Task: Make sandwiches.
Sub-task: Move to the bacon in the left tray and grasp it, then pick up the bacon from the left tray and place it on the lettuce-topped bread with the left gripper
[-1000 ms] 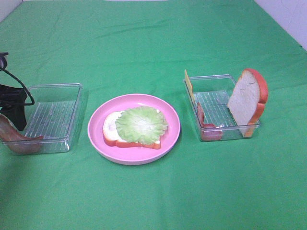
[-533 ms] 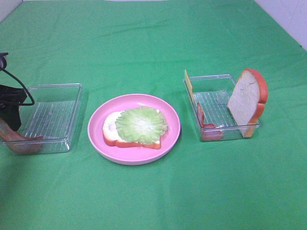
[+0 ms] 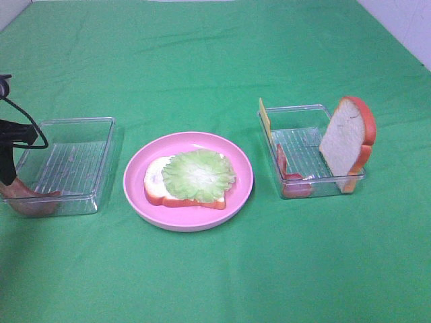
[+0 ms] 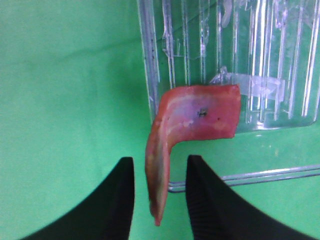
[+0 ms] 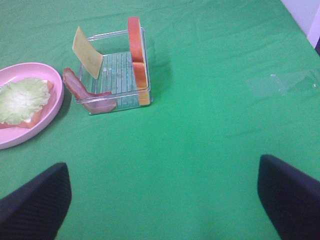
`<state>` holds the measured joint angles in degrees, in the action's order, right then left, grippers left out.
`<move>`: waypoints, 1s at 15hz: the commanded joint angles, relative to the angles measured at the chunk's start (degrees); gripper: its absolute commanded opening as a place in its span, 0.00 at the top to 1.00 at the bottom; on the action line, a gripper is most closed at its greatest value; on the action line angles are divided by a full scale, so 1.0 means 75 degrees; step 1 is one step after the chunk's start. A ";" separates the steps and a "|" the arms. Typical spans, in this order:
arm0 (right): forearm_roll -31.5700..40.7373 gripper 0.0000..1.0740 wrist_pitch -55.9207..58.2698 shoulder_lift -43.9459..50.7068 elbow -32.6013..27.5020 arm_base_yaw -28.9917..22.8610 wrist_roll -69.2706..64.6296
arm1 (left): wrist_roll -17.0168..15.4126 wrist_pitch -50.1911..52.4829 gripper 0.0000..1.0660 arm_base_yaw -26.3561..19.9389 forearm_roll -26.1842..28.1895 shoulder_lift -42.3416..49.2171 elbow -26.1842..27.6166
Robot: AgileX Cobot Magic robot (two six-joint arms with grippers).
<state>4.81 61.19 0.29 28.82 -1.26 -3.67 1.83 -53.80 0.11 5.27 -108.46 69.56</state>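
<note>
A pink plate (image 3: 138,195) holds a white bread slice (image 3: 155,185) with a green lettuce leaf (image 3: 199,173) on it. My left gripper (image 3: 8,173) is at the far left, by the near left corner of a clear tray (image 3: 74,122). In the left wrist view its open fingers (image 4: 160,165) straddle the hanging end of a reddish-pink bacon strip (image 4: 197,115) draped over the tray's rim (image 4: 150,75), with gaps on both sides. My right gripper (image 5: 165,200) is open and empty over bare cloth, out of the high view.
The right clear tray (image 3: 296,108) holds a yellow cheese slice (image 3: 265,118), a bacon strip (image 3: 283,165) and an upright bread slice (image 3: 347,141). The right wrist view shows them too: cheese (image 5: 86,52), bacon (image 5: 82,90), bread (image 5: 136,55). Green cloth covers the table.
My left gripper has partly closed, staying by the bacon strip. The bacon, plate and trays have not moved.
</note>
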 commanded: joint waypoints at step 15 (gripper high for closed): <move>0.0008 0.10 -0.0107 0.0107 -0.0008 0.0015 0.0130 | 0.0313 -0.0993 1.00 0.0619 0.1261 0.1704 0.1169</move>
<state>4.81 61.19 0.29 28.82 -1.26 -3.61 3.95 -59.30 3.44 12.89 -96.20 76.60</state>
